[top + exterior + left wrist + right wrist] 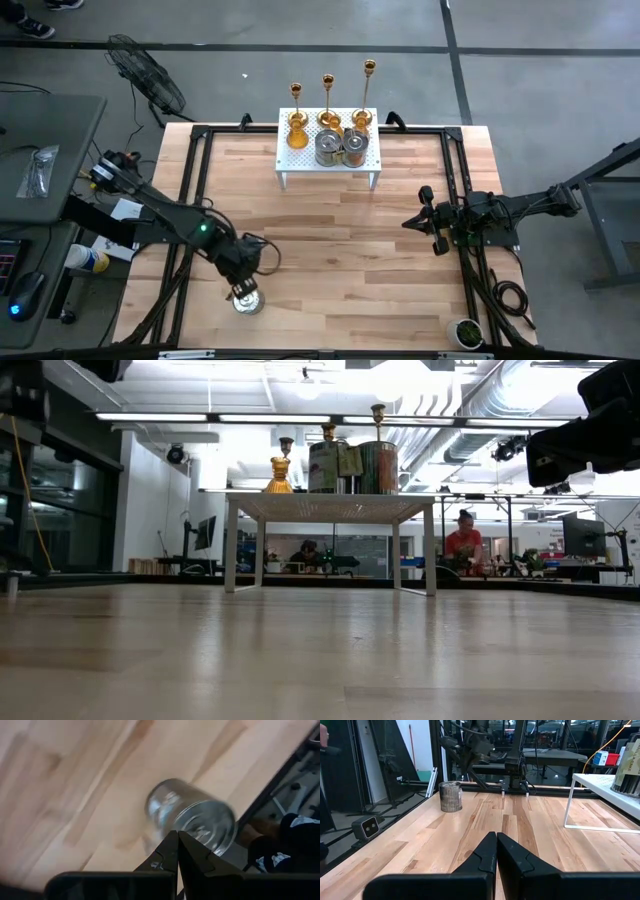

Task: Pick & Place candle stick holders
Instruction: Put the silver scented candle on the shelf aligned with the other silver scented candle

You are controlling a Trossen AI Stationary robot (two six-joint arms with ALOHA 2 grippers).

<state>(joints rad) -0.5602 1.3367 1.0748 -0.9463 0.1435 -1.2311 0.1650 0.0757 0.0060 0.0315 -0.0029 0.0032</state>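
Note:
A squat silvery pot (pixel 247 301) stands upright on the table near its front left edge; it also shows in the left wrist view (pixel 192 817) and the right wrist view (pixel 450 796). My left gripper (pixel 243 284) (pixel 177 836) is shut, just above the pot. On the white rack (pixel 290 160) at the far middle stand three gold candlesticks (pixel 327 100), an amber cup (pixel 297 136) and two more silvery pots (pixel 340 148). My right gripper (pixel 412 222) (pixel 496 836) is shut and empty at the table's right. My left gripper points down over the silvery pot's rim (pixel 165 802) with shut fingers. I cannot tell whether the fingertips touch the pot. The pot stands on its base on the table.
Black frame rails (pixel 195 190) run along the table's left, right and far sides. A small green plant pot (pixel 466 332) sits at the front right corner. Bare wood lies between the rack and both arms. A person (pixel 464 545) shows in the room behind.

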